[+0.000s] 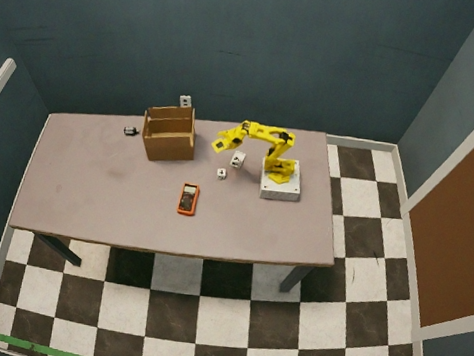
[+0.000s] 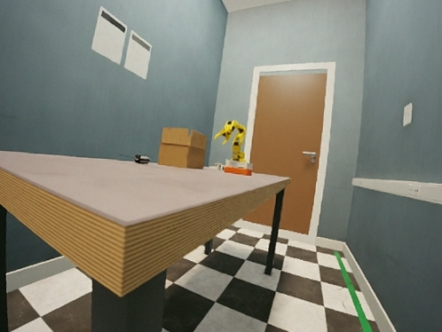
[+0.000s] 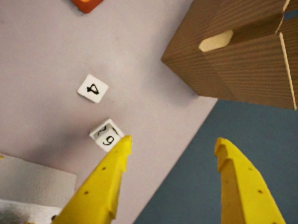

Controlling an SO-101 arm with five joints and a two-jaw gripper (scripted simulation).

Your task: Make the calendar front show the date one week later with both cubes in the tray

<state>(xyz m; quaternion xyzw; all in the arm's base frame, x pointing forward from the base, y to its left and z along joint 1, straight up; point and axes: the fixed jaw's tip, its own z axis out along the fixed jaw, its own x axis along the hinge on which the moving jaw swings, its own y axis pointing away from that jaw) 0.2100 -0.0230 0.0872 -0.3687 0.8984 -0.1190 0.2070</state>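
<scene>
The loose white cube [image 1: 221,173] [image 3: 93,89] lies on the table with a 4 on top, outside the tray. The other white cube [image 1: 238,158] [image 3: 108,140] sits in the small white tray, closer to the robot base. Its upper face in the wrist view shows a 9 or 6, and a partly seen digit is on a neighbouring face. The month's name is not readable. My gripper [image 1: 217,140] [image 2: 220,141] [image 3: 175,141] is open and empty, raised above the table, beyond the tray on the wall side. In the wrist view one finger overlaps the tray's edge.
An open cardboard box [image 1: 171,149] [image 2: 182,156] [image 3: 225,65] stands at the back, left of the gripper in the top view. An orange multimeter [image 1: 187,200] [image 2: 238,171] lies in front of the cubes. A small black object [image 1: 129,131] [image 2: 141,158] lies beyond the box.
</scene>
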